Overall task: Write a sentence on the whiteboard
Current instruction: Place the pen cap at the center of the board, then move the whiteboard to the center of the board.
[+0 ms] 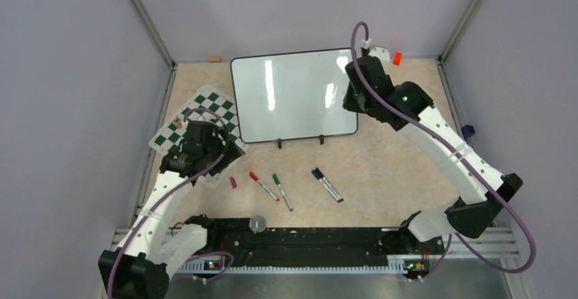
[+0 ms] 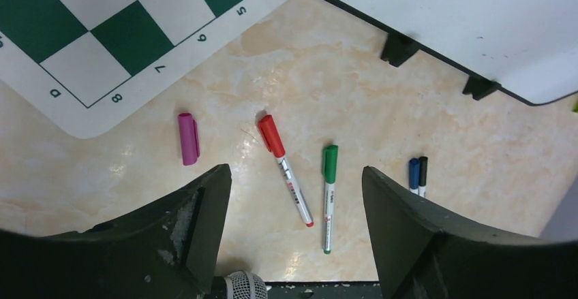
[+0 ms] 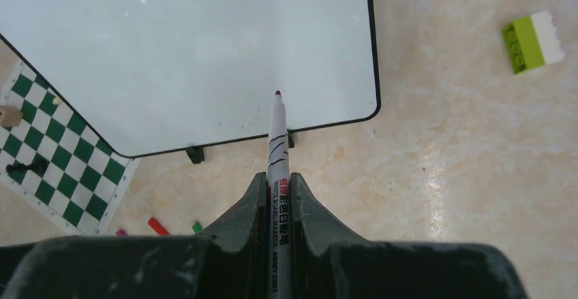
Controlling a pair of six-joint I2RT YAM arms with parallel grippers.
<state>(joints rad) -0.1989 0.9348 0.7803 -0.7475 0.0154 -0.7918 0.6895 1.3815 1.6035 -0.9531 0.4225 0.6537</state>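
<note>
White and unmarked, the whiteboard (image 1: 293, 108) sits on its 2 small black feet toward the far side of the counter (image 1: 388, 163), with the chess mat (image 1: 204, 112) just to its left; no part of the sentence is on it yet. The step in hand looks like the very start of writing. The right tool (image 3: 277, 180) is clenched on 1 uncapped marker (image 3: 277, 135), whose tip points over the board's near right corner, though I cannot tell whether it touches the surface. The left tool (image 2: 295, 173) is spread wide and grasps nothing, hanging above the chess mat's near right edge. The next move probably calls for carrying the tip toward the board's far left, leaving room for several lines. The tip then needs lowering with light, even pressure so the board does not slide on its feet, and the free tool could steady the frame. Counted: 1 whiteboard, 1 chess mat, 5 markers (the 1 held, plus 1 red marker (image 2: 285, 169), 1 green marker (image 2: 328, 197), 1 blue marker (image 2: 414, 175) and 1 black marker (image 2: 423, 174) lying capped), 1 loose purple cap (image 2: 188, 138) and 1 green-and-white brick (image 3: 534, 40).
</note>
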